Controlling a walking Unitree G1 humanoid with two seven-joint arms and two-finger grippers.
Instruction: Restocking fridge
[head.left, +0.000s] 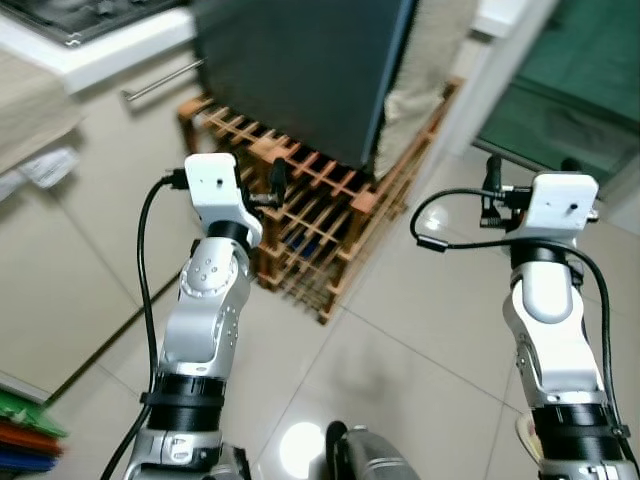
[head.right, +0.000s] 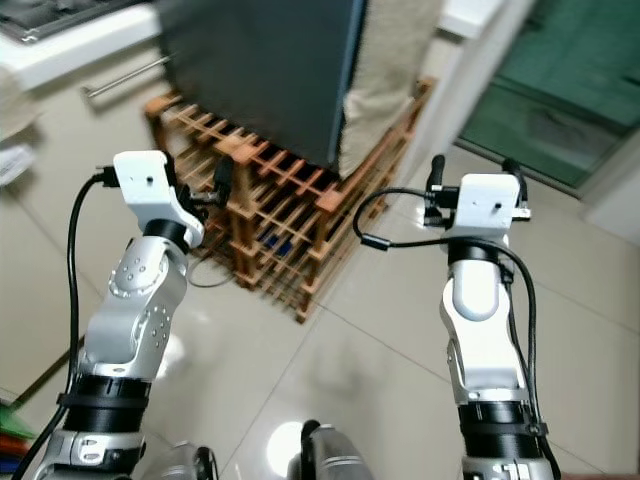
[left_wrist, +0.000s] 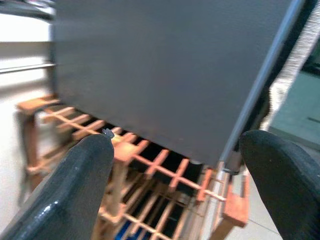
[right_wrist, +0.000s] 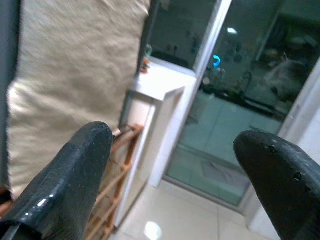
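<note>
Pale floor tiles (head.left: 420, 330) spread under the robot, with a white counter (head.left: 110, 50) and its metal rail (head.left: 160, 80) off to the left and a glass door (head.left: 570, 90) to the right. Straight ahead stands the dark grey fridge (head.left: 300, 70), sitting on a wooden lattice rack (head.left: 320, 230), with a beige towel (head.left: 425, 60) hanging down its right side. Its door looks closed.

Both arms are raised in front of the body. The left gripper (left_wrist: 175, 150) points at the fridge's lower front, fingers spread wide and empty, well short of touching it. The right gripper (right_wrist: 175, 145) is likewise spread and holds nothing; it points past the towel toward the glass door.

No groceries are visible, so this seems the approach stage, before any restocking. Next, the robot likely needs to close in and find the door edge (left_wrist: 260, 85), probably with the left gripper, then pull it open.
</note>
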